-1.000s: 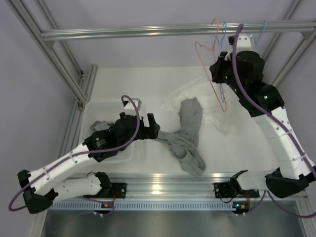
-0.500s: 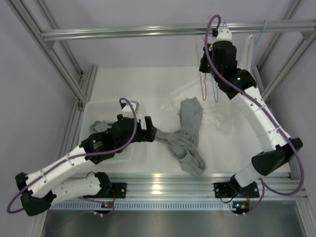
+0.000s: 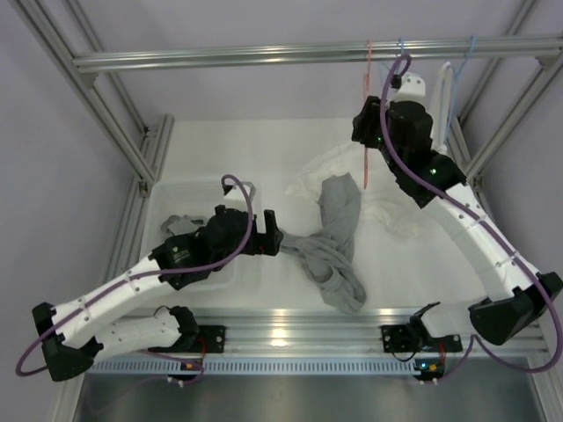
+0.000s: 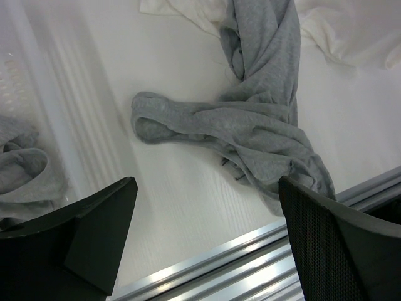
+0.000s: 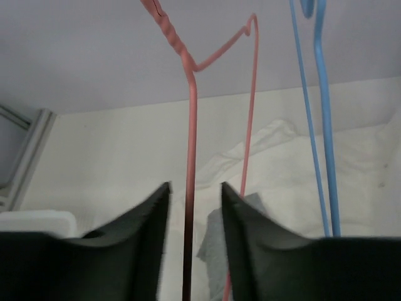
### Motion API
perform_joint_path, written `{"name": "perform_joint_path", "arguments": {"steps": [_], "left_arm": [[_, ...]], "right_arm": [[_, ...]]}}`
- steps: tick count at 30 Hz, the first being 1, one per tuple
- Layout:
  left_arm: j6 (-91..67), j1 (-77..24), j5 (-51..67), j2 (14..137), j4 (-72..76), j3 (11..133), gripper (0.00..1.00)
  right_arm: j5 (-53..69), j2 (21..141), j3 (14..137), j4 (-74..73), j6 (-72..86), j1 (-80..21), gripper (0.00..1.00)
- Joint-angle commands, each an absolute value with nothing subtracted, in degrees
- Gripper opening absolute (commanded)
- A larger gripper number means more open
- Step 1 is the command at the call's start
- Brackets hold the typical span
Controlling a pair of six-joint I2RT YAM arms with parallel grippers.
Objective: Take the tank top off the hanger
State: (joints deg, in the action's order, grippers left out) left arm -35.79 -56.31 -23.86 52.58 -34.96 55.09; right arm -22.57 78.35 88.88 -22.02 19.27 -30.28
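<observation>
The grey tank top [image 3: 339,242] lies twisted on the white table, free of any hanger; the left wrist view shows it too [image 4: 263,125]. A bare red wire hanger [image 3: 367,114] hangs from the top rail. My right gripper [image 3: 368,132] is up at that hanger and is open. One red wire [image 5: 191,125] runs between the spread fingers of the right gripper [image 5: 195,188] without touching them. My left gripper [image 3: 274,231] hovers well above the table just left of the tank top, open and holding nothing [image 4: 207,188].
A white garment [image 3: 321,167] lies crumpled behind the tank top. Blue hangers [image 3: 400,53] hang on the rail [image 3: 264,55] beside the red one. A white bin [image 3: 189,189] at left holds grey cloth [image 3: 176,224]. An aluminium rail [image 3: 290,321] borders the table's near edge.
My right gripper carried the red hanger up to the rail, then opened and let it go; it now hangs edge-on. The left arm has barely moved.
</observation>
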Motion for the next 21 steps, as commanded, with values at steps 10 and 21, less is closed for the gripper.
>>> {"name": "perform_joint_path", "arguments": {"steps": [10,21], "left_arm": [[-32.6,-65.7,-19.0,73.9,-26.4,62.8,0.99],[-28.7,-66.6,-25.5,98.2,-17.2,70.5,0.99]], "right_arm": [[-12.8,52.1,76.5,-29.6,20.8,-32.2,0.99],[-12.8,32.2,73.8,-45.5,19.2,-32.2,0.99]]}}
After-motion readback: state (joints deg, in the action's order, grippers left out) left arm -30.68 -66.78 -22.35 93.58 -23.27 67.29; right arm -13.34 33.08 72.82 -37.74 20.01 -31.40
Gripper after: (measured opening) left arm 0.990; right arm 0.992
